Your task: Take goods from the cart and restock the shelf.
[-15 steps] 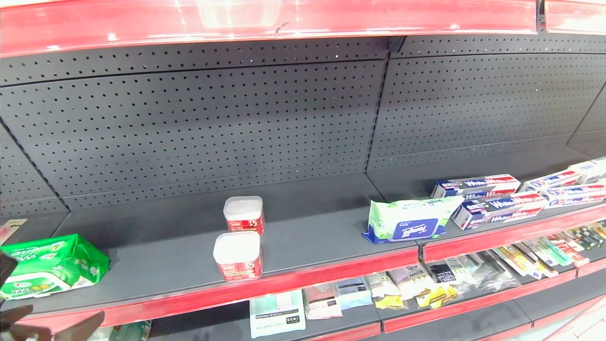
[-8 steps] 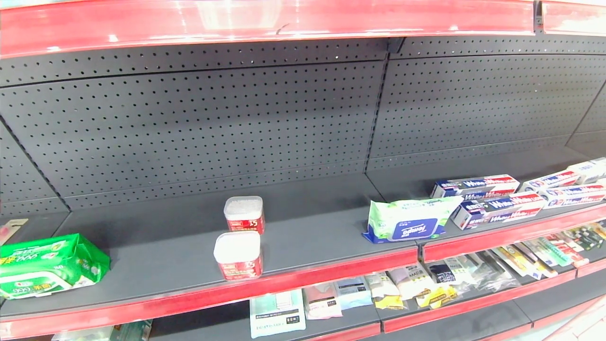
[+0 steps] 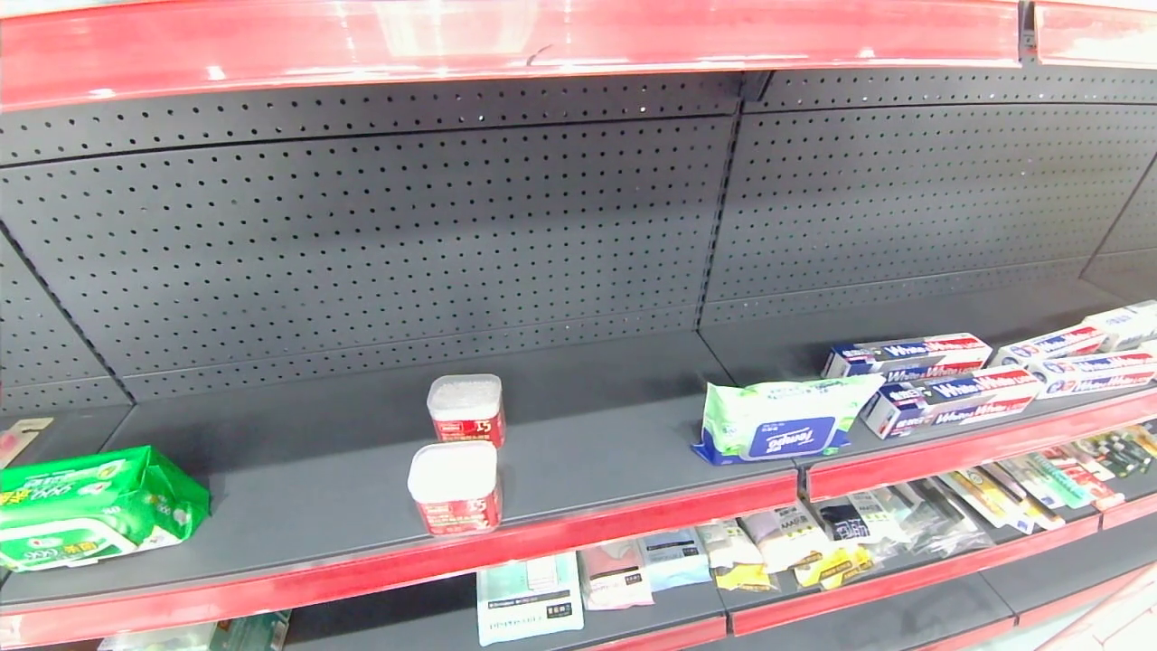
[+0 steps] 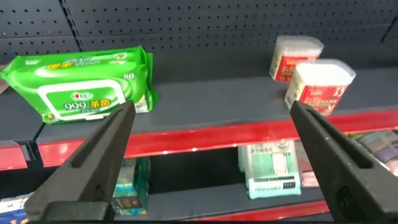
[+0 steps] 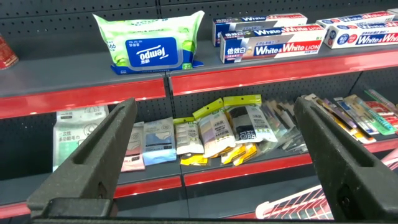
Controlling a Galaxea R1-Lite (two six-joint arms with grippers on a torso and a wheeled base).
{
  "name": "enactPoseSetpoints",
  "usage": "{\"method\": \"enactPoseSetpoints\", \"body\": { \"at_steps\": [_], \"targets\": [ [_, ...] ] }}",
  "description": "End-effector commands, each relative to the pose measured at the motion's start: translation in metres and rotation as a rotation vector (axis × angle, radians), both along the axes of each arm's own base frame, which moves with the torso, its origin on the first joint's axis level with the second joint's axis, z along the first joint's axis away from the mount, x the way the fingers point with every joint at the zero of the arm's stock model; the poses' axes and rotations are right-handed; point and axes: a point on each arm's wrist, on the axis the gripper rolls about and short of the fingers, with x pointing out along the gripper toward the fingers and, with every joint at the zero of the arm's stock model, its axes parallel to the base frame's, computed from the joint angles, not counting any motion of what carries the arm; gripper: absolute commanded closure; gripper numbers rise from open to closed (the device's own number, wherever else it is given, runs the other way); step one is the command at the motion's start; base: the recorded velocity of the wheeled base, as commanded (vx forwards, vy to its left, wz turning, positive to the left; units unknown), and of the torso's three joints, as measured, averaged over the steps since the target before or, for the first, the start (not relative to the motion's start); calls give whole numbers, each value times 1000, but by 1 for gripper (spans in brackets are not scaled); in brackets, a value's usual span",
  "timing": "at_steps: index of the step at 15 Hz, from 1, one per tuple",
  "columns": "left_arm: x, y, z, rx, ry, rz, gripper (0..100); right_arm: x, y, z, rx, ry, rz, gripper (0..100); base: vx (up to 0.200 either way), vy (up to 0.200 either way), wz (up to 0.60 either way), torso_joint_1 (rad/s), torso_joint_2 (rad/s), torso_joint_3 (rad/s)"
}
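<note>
The middle shelf (image 3: 587, 434) runs across the head view as a dark board with a red front lip (image 3: 633, 520) and a grey pegboard back (image 3: 407, 244); the red edge of the upper shelf (image 3: 506, 41) spans the top of the frame. At lower left a green wipes pack (image 3: 95, 506) lies close to the lip. Near the centre stand two upright red jars with white lids, the front jar (image 3: 455, 488) just behind the lip and the rear jar (image 3: 465, 409) just beyond it, apart. Bare board stretches between the green pack and the jars, from the jars to the white-and-blue wipes pack (image 3: 782, 420) at centre right, and behind all of them to the pegboard. The toothpaste boxes (image 3: 949, 398) lie in rows at right, just beside that pack and past a seam in the lip. Below, hanging sachets (image 3: 723, 551) and toothbrush packs (image 3: 1039, 475) fill the lower shelf. The left wrist view faces the lip head-on – the left gripper (image 4: 212, 112) has its fingers spread wide and holds nothing, framing the green pack and both jars beyond. The right gripper (image 5: 214, 106) is likewise spread wide and holding nothing, in front of the lower shelf's sachets, with the white-and-blue pack and toothpaste boxes beyond and a white wire grid (image 5: 298, 202) near it.
</note>
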Motion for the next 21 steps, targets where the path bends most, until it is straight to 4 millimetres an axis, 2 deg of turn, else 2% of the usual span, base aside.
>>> {"method": "enactPoseSetpoints", "body": {
  "at_steps": [1,21],
  "targets": [
    [1,0,-3,3,10,-3,0,0,0,0,0,1,0,0,0,0,0,0,0,0],
    [1,0,-3,14,12,-4,0,0,0,0,0,1,0,0,0,0,0,0,0,0]
  ]
}}
